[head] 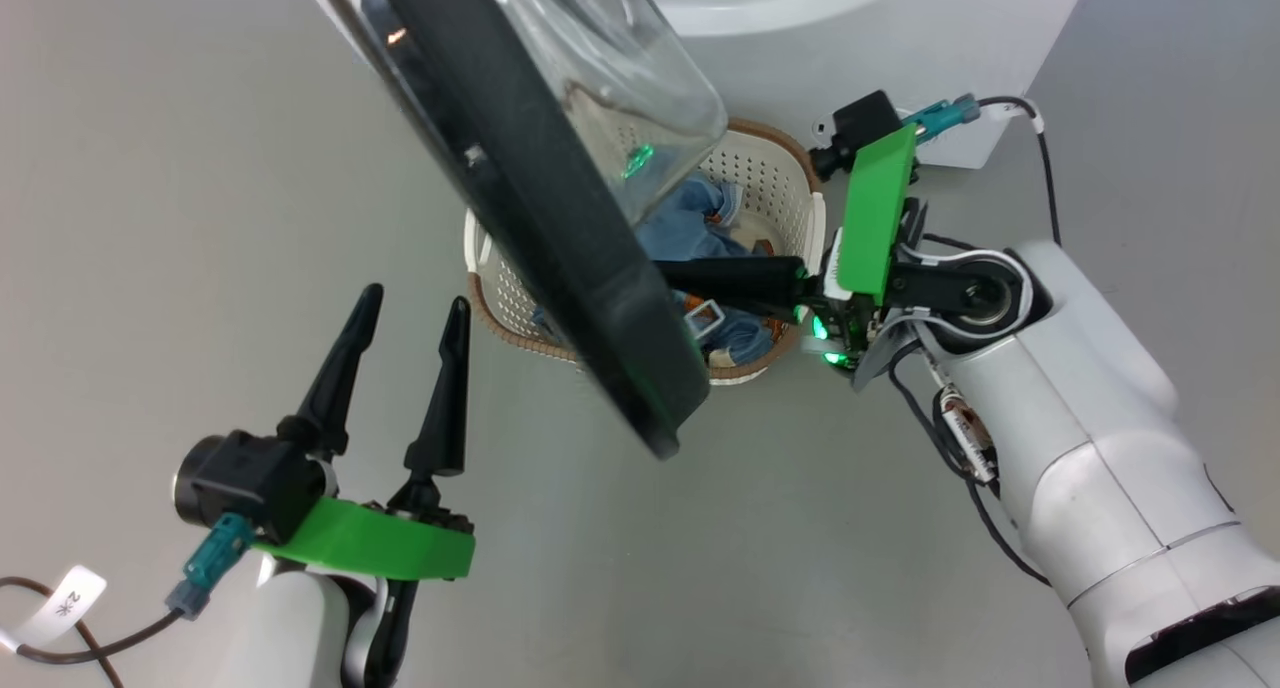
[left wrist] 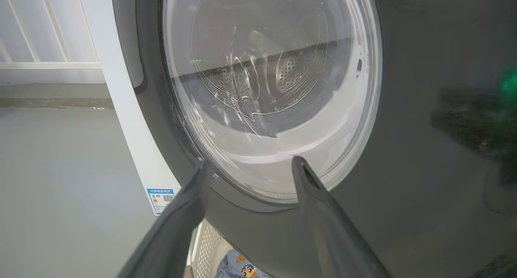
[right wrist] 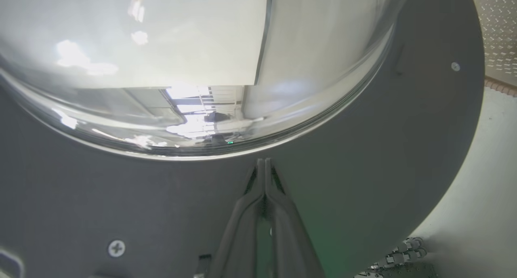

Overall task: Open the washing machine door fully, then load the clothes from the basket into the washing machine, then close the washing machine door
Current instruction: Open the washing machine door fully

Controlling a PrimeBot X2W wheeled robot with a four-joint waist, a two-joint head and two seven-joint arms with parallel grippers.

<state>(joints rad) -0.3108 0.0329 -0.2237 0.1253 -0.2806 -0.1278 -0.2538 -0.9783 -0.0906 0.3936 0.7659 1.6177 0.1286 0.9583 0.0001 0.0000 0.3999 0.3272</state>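
Note:
The washing machine door [head: 560, 228] stands part open, seen edge-on, its black rim slanting over the basket [head: 775, 168]. The clothes [head: 700, 218], light blue, lie in that basket. My right gripper [head: 672, 271] is shut and empty, reaching left over the basket. In the right wrist view its fingertips [right wrist: 264, 161] sit at the door's dark inner face [right wrist: 363, 148], just below the glass bowl [right wrist: 161, 68]. My left gripper [head: 415, 303] is open and holds nothing, on the door's outer side and apart from it. Its wrist view looks between its fingers [left wrist: 250, 163] at the round window [left wrist: 270, 88] and the drum behind it.
The washing machine's white body [head: 1000, 28] is at the top, with its blue label [left wrist: 161, 199] low on the front. The basket [left wrist: 210, 245] with clothes [left wrist: 242, 268] sits on the grey floor [head: 150, 218] right under the door. A white railing [left wrist: 48, 64] stands far left.

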